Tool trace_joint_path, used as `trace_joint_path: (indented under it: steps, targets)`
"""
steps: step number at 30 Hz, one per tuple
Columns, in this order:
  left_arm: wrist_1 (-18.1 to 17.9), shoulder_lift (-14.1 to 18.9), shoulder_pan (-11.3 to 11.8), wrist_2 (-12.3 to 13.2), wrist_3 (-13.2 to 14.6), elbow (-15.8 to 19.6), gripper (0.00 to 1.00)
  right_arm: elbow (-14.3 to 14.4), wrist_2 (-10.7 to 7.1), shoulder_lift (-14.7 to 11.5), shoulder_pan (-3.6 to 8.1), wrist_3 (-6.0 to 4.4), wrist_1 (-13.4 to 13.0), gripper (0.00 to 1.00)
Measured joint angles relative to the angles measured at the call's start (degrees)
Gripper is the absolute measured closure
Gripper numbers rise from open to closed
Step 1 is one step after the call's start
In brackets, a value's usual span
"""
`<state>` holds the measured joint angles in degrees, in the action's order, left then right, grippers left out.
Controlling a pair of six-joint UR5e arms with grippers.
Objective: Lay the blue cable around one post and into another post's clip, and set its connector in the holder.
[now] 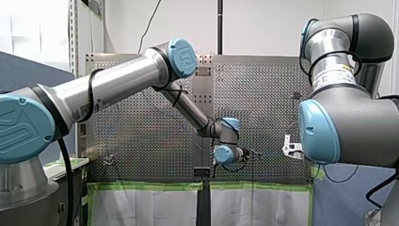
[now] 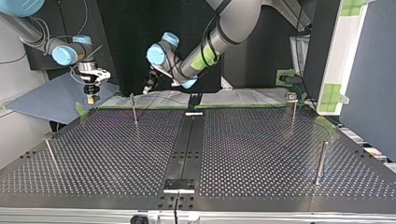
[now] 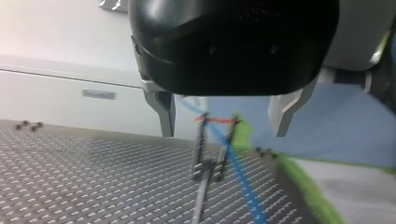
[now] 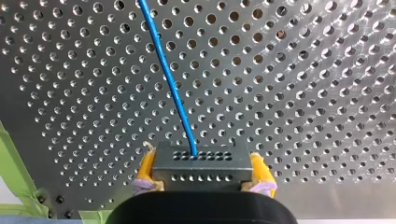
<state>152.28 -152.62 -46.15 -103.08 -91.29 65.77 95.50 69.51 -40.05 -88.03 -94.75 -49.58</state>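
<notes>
Between the fingers of my right end effector (image 4: 203, 173), the connector (image 4: 201, 161); from it, the cable (image 4: 168, 79) ahead over the counter (image 4: 303, 93). Ahead of my left end effector (image 3: 224, 133), a post (image 3: 204, 186) on the counter, cable crossing beside it.

The thin blue cable (image 4: 170, 84) shows bright against the silver metal table (image 4: 303, 93), patterned all over with an even grid of small round holes. The dark grey rectangular connector block (image 4: 201, 164) bears two rows of tiny dark holes — the pads (image 4: 259, 169) of my right gripper (image 4: 201, 173) are yellow. Glossy black is my left gripper (image 3: 224, 135), its fingers (image 3: 285, 112) pale metal. Bright green tape (image 4: 14, 154) edges the table; the arms' joint caps (image 1: 182, 57) are light blue.
</notes>
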Motion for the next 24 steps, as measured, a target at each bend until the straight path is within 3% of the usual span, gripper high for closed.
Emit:
trace_joint_path:
  steps: [10,24]
  targets:
    - [4.02,0.15,-0.54,-0.03,0.18,3.58,0.00,0.00,0.02,0.01,0.08,-0.03,0.20,1.00]
    - [2.64,1.50,-0.91,2.53,0.03,3.65,0.00,0.00,-0.10,0.04,0.05,-0.19,0.17,1.00]
